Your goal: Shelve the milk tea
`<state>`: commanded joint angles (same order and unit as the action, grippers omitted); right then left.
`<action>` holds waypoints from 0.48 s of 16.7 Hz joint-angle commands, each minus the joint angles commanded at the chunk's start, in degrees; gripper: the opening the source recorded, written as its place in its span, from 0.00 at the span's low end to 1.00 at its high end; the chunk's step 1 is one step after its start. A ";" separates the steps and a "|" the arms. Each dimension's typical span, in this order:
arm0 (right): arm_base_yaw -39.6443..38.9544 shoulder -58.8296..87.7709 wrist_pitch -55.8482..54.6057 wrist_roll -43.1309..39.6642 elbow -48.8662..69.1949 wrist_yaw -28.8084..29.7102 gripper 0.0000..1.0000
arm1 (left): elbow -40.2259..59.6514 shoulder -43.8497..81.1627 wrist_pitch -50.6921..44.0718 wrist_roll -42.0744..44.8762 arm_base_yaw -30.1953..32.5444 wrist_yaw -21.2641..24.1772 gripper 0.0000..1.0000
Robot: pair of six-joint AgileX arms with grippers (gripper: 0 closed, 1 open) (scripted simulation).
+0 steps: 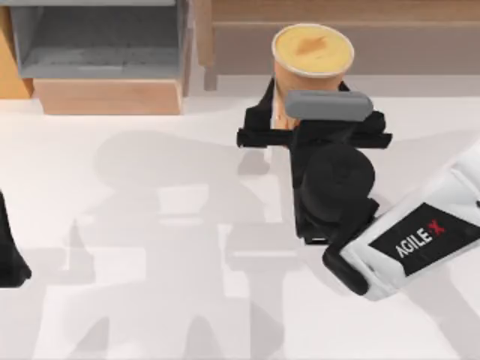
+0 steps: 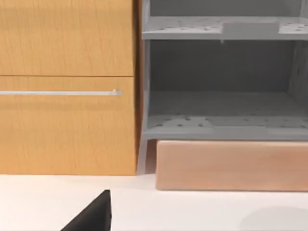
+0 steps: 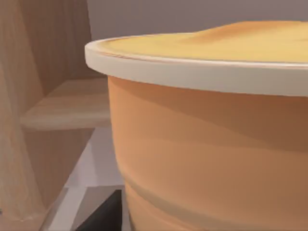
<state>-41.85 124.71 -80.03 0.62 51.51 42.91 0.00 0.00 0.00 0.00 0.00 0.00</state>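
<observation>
"AGILE X" — on right arm [image 1: 420, 236].

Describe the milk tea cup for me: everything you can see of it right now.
The milk tea is an orange-tan cup with a pale rim and a yellow-orange top bearing a brownish smudge. It is held upright in the air near the table's far edge, in front of a wooden shelf unit. The right gripper is at its side, holding it. The right wrist view shows its smooth wall close up.
</observation>
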 joint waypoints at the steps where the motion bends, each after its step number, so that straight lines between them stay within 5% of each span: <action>1: 0.76 -1.24 0.63 0.01 0.52 -1.10 0.00 | 0.00 0.00 0.00 0.00 0.00 0.00 1.00; 8: 8.95 -10.34 9.21 -0.39 3.63 -11.29 0.00 | 0.00 0.00 0.00 0.00 0.00 0.00 1.00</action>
<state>-32.90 114.37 -70.83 0.22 55.14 31.62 0.00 0.00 0.00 0.00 0.00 0.00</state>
